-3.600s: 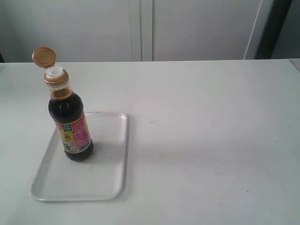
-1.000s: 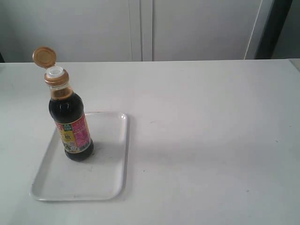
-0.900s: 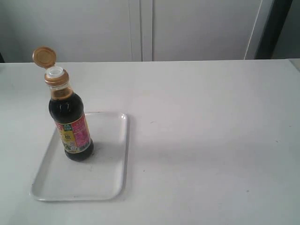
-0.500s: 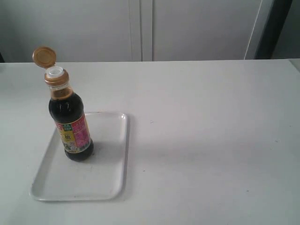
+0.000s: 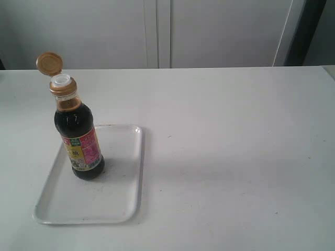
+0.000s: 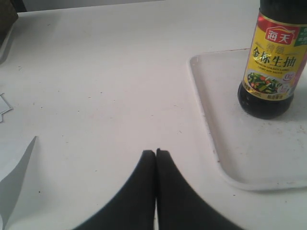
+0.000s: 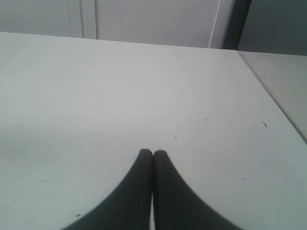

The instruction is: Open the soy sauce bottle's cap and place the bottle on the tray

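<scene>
Nothing moved: glass bottle, flat tray.

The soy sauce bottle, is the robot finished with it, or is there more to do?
It looks finished. The cap is flipped open, and the soy sauce bottle stands upright on the tray. Nothing is in hand: both pairs of fingers are shut, away from it. Nothing visible remains.

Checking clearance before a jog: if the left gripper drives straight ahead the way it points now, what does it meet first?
Probably nothing: the left gripper, shut, points across bare table. The tray and soy sauce bottle sit off to one side of that line. Depth is uncertain from the wrist view.
</scene>
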